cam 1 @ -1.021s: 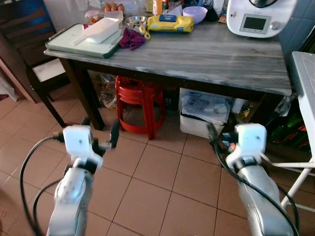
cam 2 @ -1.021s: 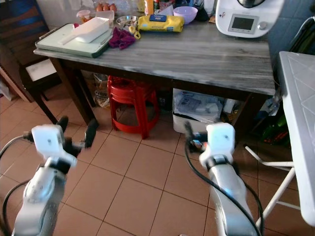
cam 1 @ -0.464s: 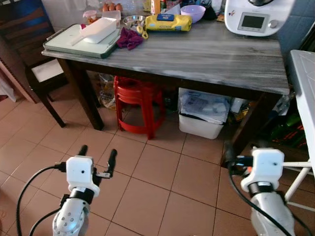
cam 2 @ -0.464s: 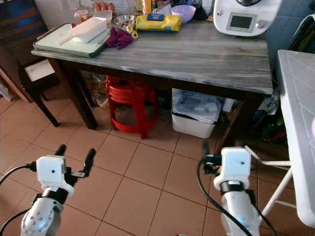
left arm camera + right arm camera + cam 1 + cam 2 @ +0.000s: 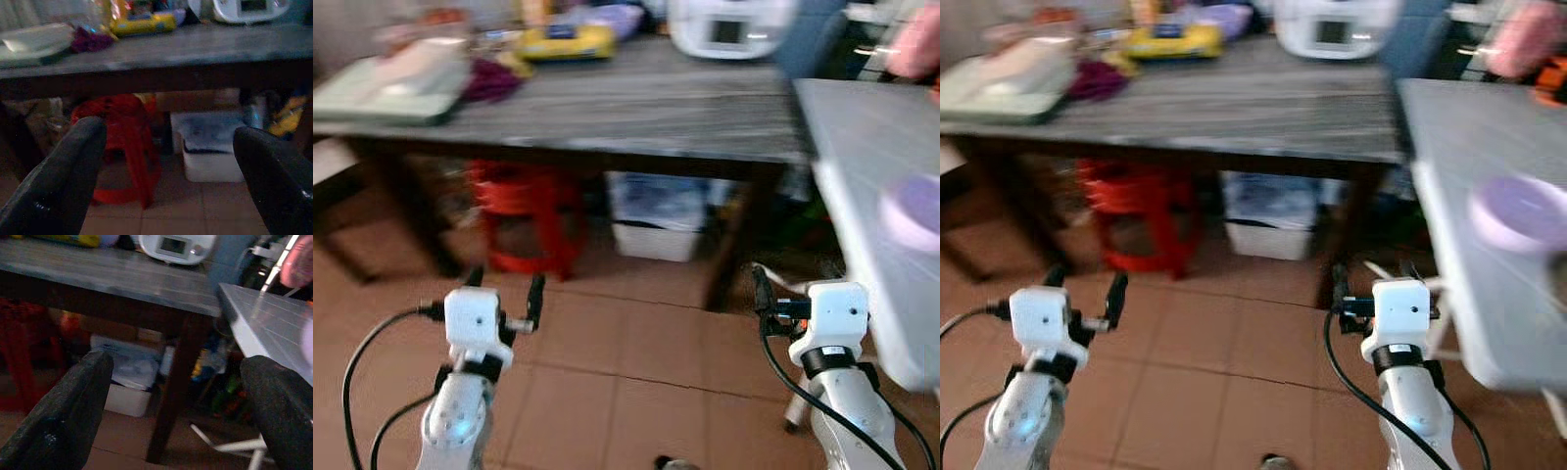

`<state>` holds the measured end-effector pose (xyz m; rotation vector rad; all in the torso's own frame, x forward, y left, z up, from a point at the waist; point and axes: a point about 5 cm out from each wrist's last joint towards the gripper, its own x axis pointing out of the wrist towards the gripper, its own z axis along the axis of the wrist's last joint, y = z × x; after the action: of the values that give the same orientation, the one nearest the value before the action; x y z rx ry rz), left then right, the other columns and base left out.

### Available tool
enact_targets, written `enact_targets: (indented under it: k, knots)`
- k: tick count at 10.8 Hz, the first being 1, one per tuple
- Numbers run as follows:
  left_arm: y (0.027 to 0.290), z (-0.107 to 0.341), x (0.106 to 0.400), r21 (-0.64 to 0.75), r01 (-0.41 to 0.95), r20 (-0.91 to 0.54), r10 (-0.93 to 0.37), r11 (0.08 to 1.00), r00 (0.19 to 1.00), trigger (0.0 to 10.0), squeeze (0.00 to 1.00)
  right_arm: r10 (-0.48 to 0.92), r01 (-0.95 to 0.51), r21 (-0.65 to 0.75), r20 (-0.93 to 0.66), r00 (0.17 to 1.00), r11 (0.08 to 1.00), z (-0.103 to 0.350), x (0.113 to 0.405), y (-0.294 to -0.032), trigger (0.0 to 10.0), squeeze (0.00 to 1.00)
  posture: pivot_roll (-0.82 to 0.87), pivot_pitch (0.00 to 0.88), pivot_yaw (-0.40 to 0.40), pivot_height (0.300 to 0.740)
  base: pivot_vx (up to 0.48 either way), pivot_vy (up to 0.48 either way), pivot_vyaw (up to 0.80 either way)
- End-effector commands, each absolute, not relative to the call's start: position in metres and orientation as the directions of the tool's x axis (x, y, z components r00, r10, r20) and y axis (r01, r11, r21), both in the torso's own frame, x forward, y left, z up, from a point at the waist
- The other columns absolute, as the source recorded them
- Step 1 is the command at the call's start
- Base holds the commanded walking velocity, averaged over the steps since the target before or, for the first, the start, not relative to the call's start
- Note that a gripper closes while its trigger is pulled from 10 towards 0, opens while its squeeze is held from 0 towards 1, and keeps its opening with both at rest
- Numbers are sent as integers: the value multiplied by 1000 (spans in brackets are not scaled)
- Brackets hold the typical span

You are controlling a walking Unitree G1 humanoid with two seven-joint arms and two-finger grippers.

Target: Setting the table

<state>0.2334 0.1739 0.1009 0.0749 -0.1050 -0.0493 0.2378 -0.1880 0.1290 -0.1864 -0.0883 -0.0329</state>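
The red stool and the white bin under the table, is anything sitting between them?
A dark object and an orange-red item sit between the red stool and white bin in the left wrist view, towards the back under the grey table.

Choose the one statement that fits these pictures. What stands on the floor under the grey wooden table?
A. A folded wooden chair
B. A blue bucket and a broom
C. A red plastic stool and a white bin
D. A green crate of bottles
C. Under the grey wooden table, a red plastic stool stands on the tiled floor beside a white bin; the left wrist view shows the same pair.
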Motion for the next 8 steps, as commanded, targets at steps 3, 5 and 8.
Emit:
enact_targets:
  k: [3,5,8]
  knots:
    - [176,105,234,84,44,88,-51,996,995,10000,0,9,9,-178,98,995,984,132,238,-182,10000,0,-87,145,22,740,0,0,-721]
    - [176,108,234,89,38,88,-46,995,995,10000,0,11,7,-178,99,995,984,132,239,-180,10000,0,-80,147,30,740,0,0,-563]
    - [179,109,236,82,30,74,-36,996,997,10000,0,12,4,-160,94,995,987,130,240,-176,10000,0,-75,154,38,740,0,0,-575]
